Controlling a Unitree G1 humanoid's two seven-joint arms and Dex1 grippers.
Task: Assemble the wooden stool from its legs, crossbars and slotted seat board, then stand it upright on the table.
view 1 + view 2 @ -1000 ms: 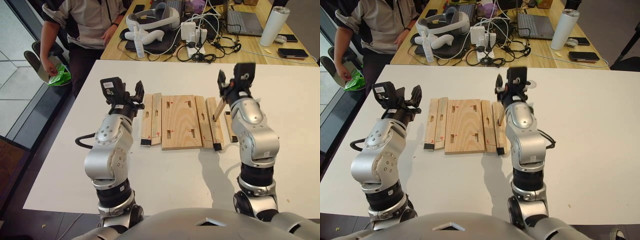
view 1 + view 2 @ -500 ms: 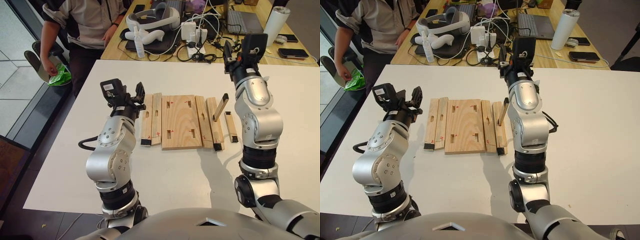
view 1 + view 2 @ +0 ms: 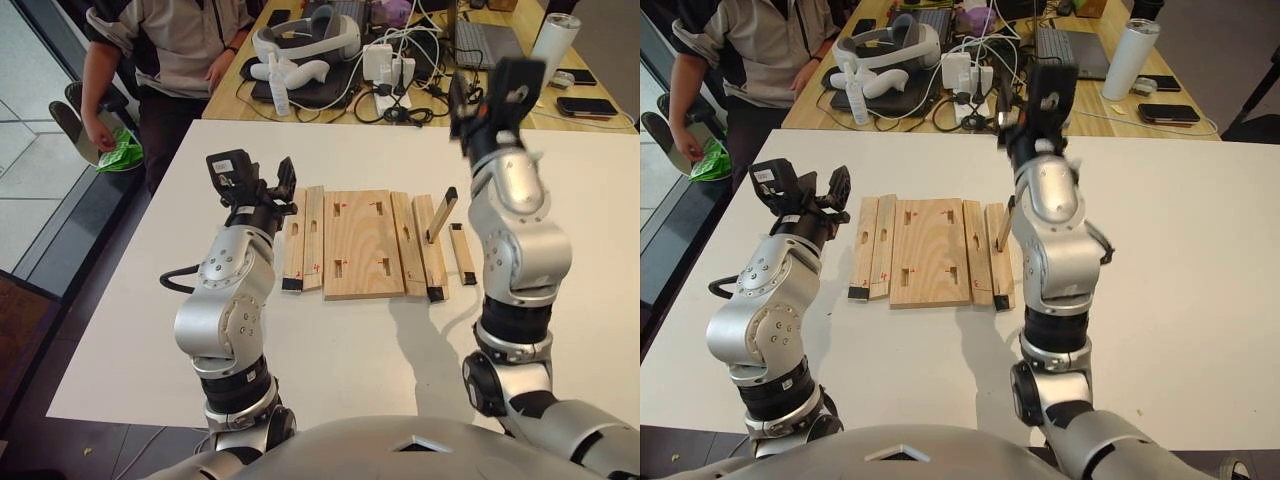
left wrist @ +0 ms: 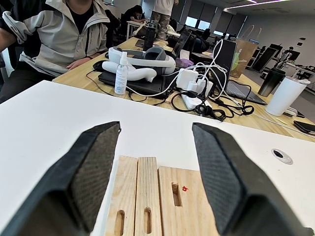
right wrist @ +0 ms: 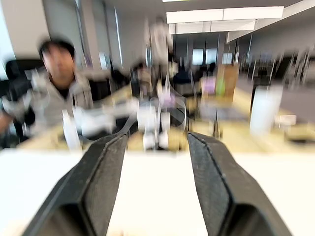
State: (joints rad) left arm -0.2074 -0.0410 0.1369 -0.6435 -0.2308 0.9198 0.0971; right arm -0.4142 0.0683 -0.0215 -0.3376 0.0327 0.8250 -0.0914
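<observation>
while one crossbar [image 3: 441,214] stands tilted on right leg [image 3: 428,250], assembly at early stage; seat board [image 3: 362,243], left legs [image 3: 303,238] lie flat. right gripper [image 5: 156,142] raised, spread, empty; left gripper [image 3: 280,188] spread near left legs. next, likely: pinch loose crossbar [image 3: 461,253], align with leg slot.

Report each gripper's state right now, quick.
Left gripper: open, holding nothing.
Right gripper: open, holding nothing.

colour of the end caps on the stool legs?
Black. The end cap on the leftmost leg shows best in the left eye view.
</observation>
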